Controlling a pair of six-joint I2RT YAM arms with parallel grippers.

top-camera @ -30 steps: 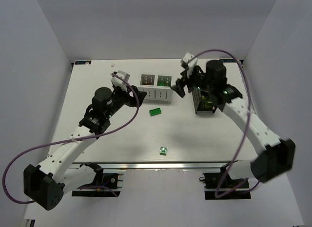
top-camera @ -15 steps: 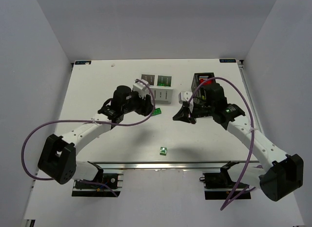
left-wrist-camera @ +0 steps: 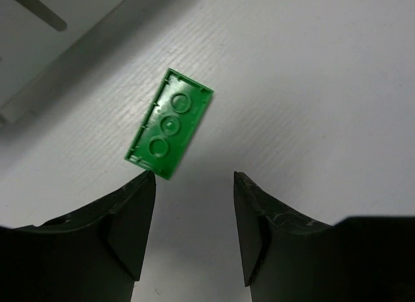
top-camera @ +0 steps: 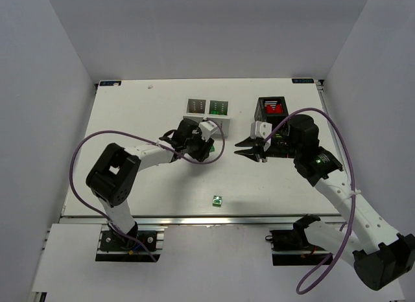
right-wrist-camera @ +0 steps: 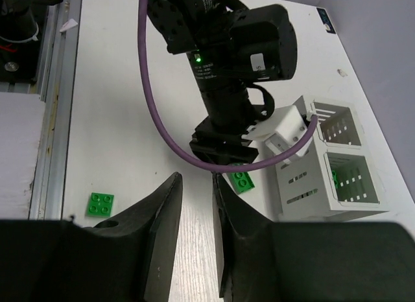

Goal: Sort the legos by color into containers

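One flat green brick (left-wrist-camera: 170, 124) is the target: it lies studs-down on the table (top-camera: 130, 120), hollow underside up, just in front of the white box (top-camera: 207, 107). In the left wrist view its long axis runs from lower left to upper right of the frame, so it sits oblique to the line across the fingers. The left gripper (left-wrist-camera: 193, 182) hangs low and tilted just beside it, jaws spread wide and empty. The brick lies above the gap and a little left of its centre, with its lower corner just beside the left-hand fingertip (left-wrist-camera: 141, 185) and apart from the other. Judgement: the claw needs a small shift toward the upper left of that frame, plus a wrist turn to close across the short sides, before descending. The right gripper (top-camera: 241, 150) is well to the right of the brick in the top view, near the black box (top-camera: 259, 111), with its fingers parted by a narrow gap and nothing between them. The left arm is clearly the nearer one. A second green brick (top-camera: 217, 200) sits alone toward the bottom of the top view, well apart from both claws.
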